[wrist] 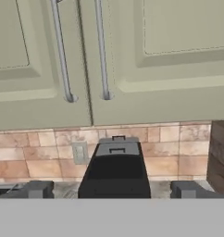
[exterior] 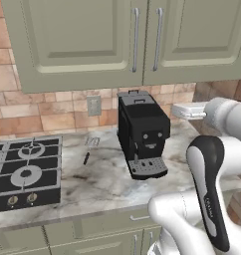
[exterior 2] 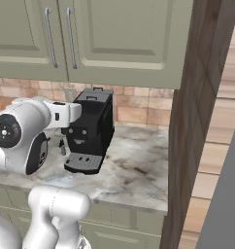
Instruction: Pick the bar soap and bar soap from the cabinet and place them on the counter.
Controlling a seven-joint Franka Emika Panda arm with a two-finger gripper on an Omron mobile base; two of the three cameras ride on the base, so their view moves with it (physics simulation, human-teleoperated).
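Looking across from the left, I have the black gas hob point(exterior: 25, 169) at the edge of the counter point(exterior: 102, 184), then a wall socket point(exterior: 94, 105) on the brick tiles, then the black coffee machine point(exterior: 142, 132) standing on the stone just below the cabinet point(exterior: 82, 45). Both cabinet doors are closed, so the two bar soaps must be behind them; I cannot see either one. The two long silver handles point(wrist: 63, 51) hang side by side at the seam where the doors meet, clearest in the hand view.

My gripper point(wrist: 111, 190) has its finger tips point(wrist: 37, 189) spread wide apart and holds nothing; it sits low, level with the top of the coffee machine and facing the wall.

The step in hand, as I judge it, is opening a door. To do that well I would raise the hand until one handle lies squarely between the fingers, approach straight on, close on the bar near its lower end, and pull along the door's arc rather than straight back. I'd mind the coffee machine underneath while lifting, and keep the elbow off the brown side panel point(exterior 2: 192, 121) on the right.
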